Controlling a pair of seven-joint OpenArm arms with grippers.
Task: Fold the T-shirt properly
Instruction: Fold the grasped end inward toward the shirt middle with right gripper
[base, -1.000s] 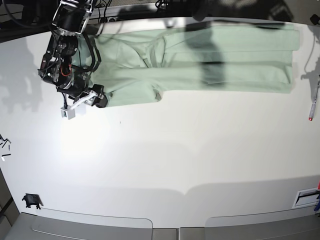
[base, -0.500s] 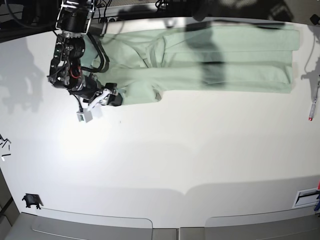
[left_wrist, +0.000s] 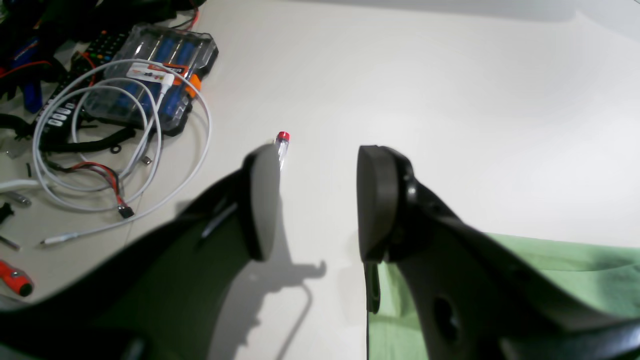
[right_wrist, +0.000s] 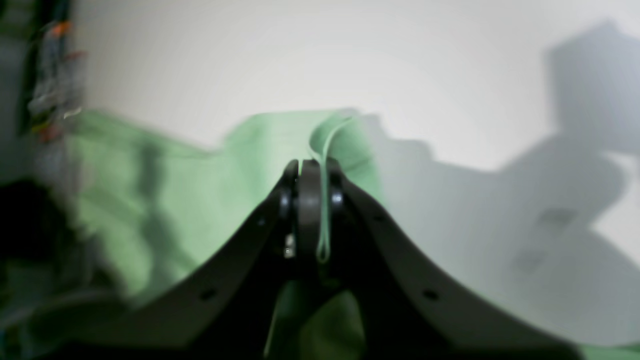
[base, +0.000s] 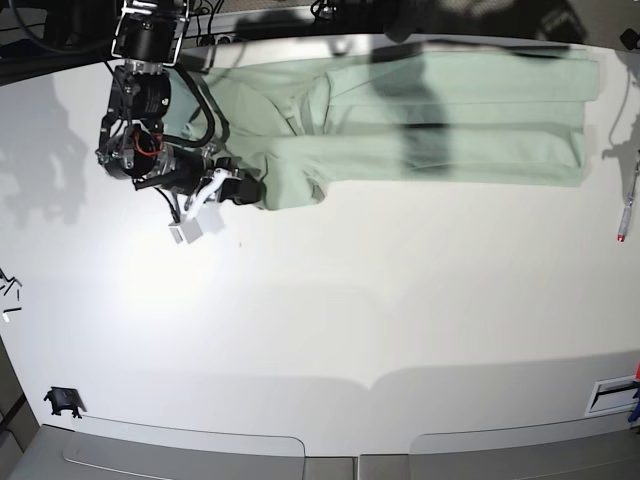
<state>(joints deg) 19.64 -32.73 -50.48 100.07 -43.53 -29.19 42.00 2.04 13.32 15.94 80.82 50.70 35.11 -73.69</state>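
Right claw (right_wrist: 310, 200) clenched on the T-shirt (base: 420, 115) edge at upper left, apparently to fold it across; left claw (left_wrist: 312, 200) spread, empty.

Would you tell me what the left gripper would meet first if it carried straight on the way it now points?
Probably the red-capped pen lying on the table, just beyond the open left gripper; depth is unclear, so it could pass above.

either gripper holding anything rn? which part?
Right gripper is shut on a fold at the T-shirt's edge, at the end by that arm. Left gripper is open and holds nothing.
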